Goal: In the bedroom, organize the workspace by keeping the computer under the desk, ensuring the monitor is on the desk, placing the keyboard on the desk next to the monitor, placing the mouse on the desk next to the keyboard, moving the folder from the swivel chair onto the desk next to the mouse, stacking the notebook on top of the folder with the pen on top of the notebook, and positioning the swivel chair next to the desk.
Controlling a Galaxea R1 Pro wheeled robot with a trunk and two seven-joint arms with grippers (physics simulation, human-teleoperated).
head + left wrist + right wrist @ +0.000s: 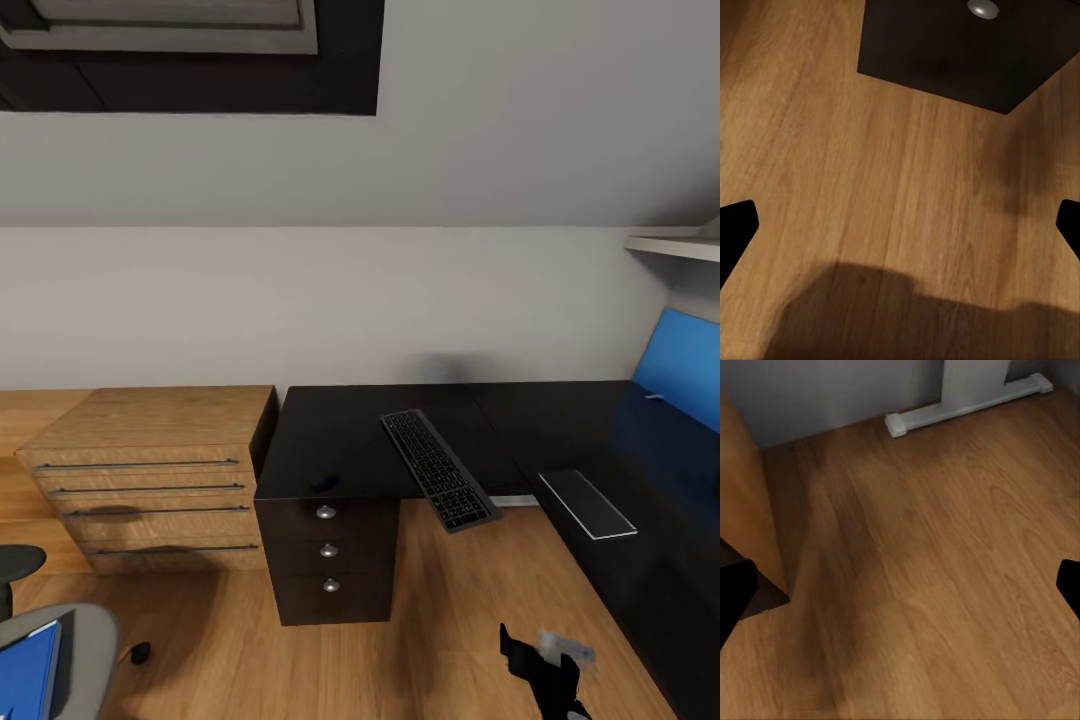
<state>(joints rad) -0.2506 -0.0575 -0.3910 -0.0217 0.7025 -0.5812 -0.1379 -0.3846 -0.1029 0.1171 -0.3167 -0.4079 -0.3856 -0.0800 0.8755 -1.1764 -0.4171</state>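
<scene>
The dark keyboard (pixel 440 470) lies askew on the black desk (pixel 350 430), its near end hanging over the front edge. A small dark lump, seemingly the mouse (pixel 325 482), sits near the desk's front above the drawer unit (pixel 328 560). A thin dark notebook (pixel 588 503) lies on the desk's right wing. The blue folder (pixel 25 675) rests on the grey swivel chair (pixel 85 640) at the lower left. My right gripper (pixel 545 652) (pixel 900 592) hangs open over the floor. My left gripper (pixel 900 232) is open above the floor by the drawer unit (pixel 967 45).
A light wooden dresser (pixel 150 470) stands left of the desk. An upright bright blue panel (pixel 685 365) stands at the desk's far right; I cannot tell what it is. A white desk foot (pixel 967 401) lies on the wood floor (pixel 450 600) under the desk, near the wall.
</scene>
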